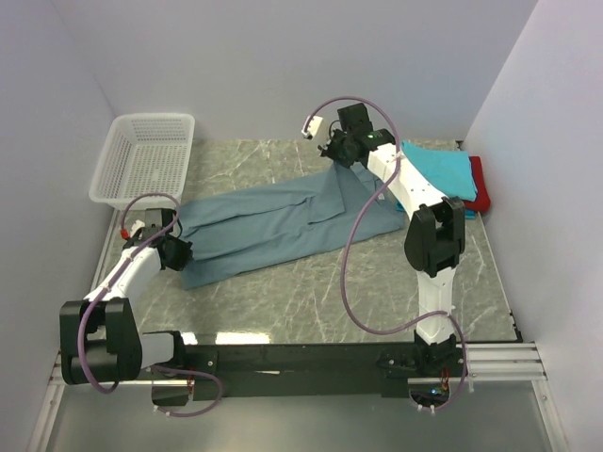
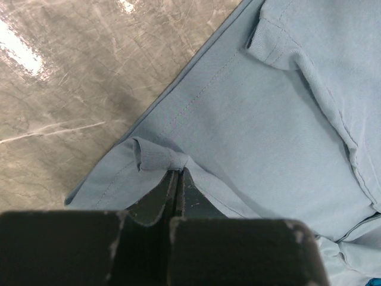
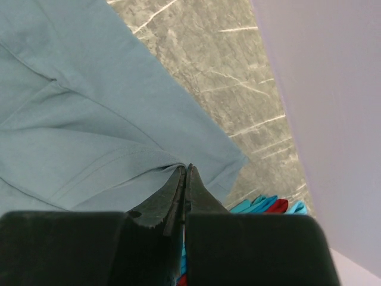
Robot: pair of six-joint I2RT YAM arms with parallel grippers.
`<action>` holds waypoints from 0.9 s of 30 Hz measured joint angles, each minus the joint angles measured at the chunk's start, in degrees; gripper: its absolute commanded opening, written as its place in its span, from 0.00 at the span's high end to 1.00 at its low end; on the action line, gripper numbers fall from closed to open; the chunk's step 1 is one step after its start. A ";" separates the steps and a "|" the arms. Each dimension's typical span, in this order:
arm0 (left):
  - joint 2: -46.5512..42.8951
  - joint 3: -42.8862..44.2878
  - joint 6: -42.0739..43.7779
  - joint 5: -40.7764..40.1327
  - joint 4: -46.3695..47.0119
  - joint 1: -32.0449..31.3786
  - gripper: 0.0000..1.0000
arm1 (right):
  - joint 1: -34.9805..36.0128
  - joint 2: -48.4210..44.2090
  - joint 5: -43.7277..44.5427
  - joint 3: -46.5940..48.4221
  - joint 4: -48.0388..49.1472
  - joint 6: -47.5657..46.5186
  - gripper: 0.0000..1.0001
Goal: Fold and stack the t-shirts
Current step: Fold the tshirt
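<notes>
The large grey-blue t-shirt [image 1: 283, 224] lies stretched across the marble table, from lower left to upper right. My left gripper [image 1: 176, 250] is shut on its lower left edge; the left wrist view shows the pinched cloth [image 2: 159, 159] at the fingertips. My right gripper [image 1: 335, 155] is shut on a fold of the shirt near its back edge, right of the middle, and holds it lifted; the right wrist view shows the cloth [image 3: 89, 119] gathered at the tips. A stack of folded turquoise [image 1: 438, 172] and red [image 1: 479, 188] shirts lies at the far right, also seen in the right wrist view [image 3: 262, 205].
A white plastic mesh basket [image 1: 146, 155] stands at the back left corner. White walls close in the table on the left, back and right. Purple cables loop off both arms. The black base rail [image 1: 301, 363] runs along the near edge.
</notes>
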 measured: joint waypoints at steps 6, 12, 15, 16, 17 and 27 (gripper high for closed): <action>-0.04 -0.02 0.02 -0.31 -0.02 0.00 1.00 | 0.00 0.02 0.50 0.50 0.24 0.02 1.00; -0.04 0.00 0.59 -0.83 -0.07 0.00 1.00 | 0.00 0.33 0.68 0.70 0.26 0.02 1.00; -0.02 0.26 1.05 -1.14 -0.24 0.00 1.00 | 0.00 0.70 1.07 0.85 0.31 0.02 1.00; 0.00 0.48 1.20 -1.22 -0.26 0.00 1.00 | 0.00 0.94 1.16 0.96 0.31 0.02 1.00; 0.04 0.79 1.49 -1.25 -0.24 0.00 1.00 | 0.00 1.18 1.40 1.01 0.35 0.02 1.00; 3.43 3.37 3.34 -1.27 0.26 0.00 1.00 | 0.00 2.71 2.12 1.03 0.72 0.02 1.00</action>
